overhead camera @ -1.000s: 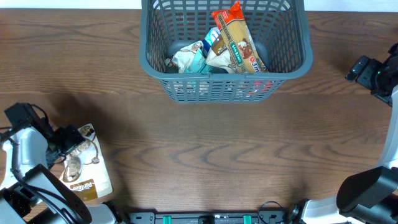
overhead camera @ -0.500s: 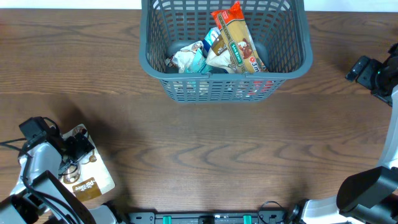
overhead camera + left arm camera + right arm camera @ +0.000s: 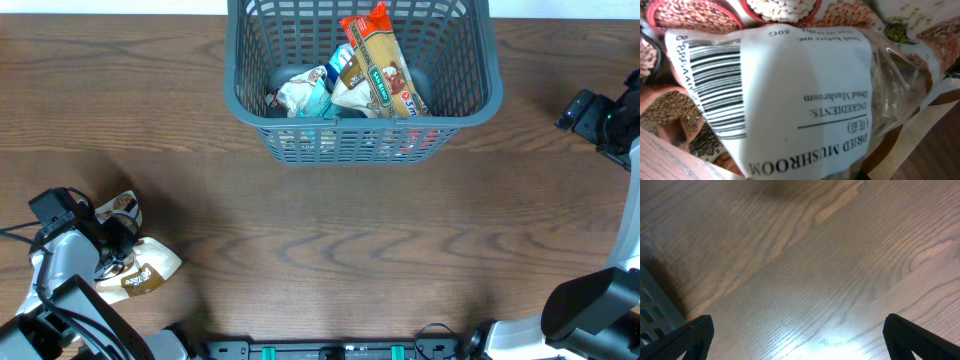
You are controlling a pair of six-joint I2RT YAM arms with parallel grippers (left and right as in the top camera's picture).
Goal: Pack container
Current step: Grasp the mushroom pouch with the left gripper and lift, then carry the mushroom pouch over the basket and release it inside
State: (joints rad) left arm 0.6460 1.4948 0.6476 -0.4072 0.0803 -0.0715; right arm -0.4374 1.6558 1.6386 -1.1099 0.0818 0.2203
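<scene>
The container [image 3: 238, 100], a big grey-blue slotted basket, stands at the table's far middle. It holds an orange pasta packet [image 3: 382, 65] and a white-teal packet [image 3: 305, 92]. At the near left, a dried mushroom packet [image 3: 142, 272] lies buckled on the table, and my left gripper [image 3: 112, 240] is shut on its middle. In the left wrist view the packet's white label [image 3: 800, 90] fills the frame and hides the fingers. My right gripper [image 3: 590, 112] hovers open at the far right, with only bare wood between its fingertips [image 3: 695, 335].
A corner of the basket [image 3: 652, 312] shows at the left edge of the right wrist view. The brown wooden table [image 3: 330, 240] spreads between the basket and the near edge. The arm bases sit along the front edge.
My left gripper has closed on the mushroom packet, which was flat and is now bunched up and shorter. The right arm has not moved.
</scene>
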